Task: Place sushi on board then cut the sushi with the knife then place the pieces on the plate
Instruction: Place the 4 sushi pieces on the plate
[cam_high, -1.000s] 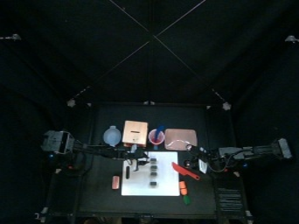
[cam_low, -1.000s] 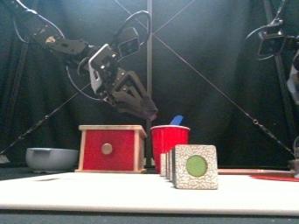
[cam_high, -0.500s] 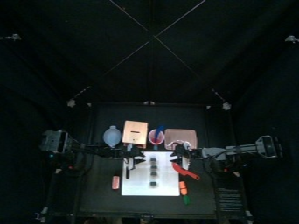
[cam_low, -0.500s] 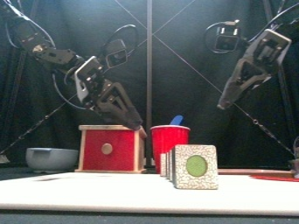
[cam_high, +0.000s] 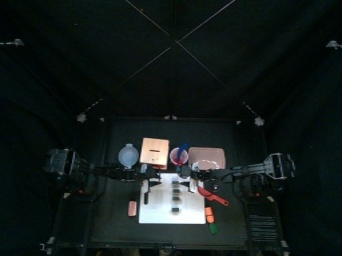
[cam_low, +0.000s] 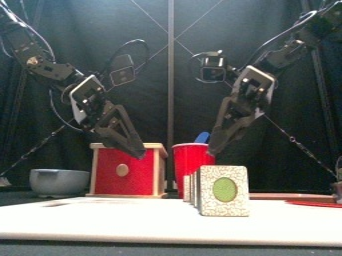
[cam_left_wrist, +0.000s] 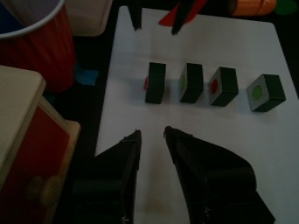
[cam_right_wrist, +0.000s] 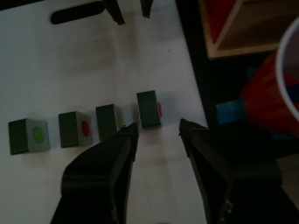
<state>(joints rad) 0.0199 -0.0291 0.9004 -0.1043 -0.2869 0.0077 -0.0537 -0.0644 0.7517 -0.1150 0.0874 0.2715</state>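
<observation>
The black worktop (cam_high: 114, 215) carries a white cutting board (cam_high: 154, 225) near its front. Behind the board's back edge stand, from left to right, a blue-grey bowl (cam_high: 128, 155), a pale wooden box (cam_high: 154, 151) with a red drawer front, a red cup (cam_high: 179, 157) holding a blue knife (cam_low: 202, 137), and a flat pink tray (cam_high: 206, 157). The left fingers (cam_left_wrist: 117, 162) and the right fingers (cam_right_wrist: 105, 162) both hang above the board's back end, parted and holding nothing. The sushi (cam_left_wrist: 188, 82) stands on the board as four dark green pieces in a row, with gaps between them. A red knife (cam_high: 211, 194) lies at the board's right edge
</observation>
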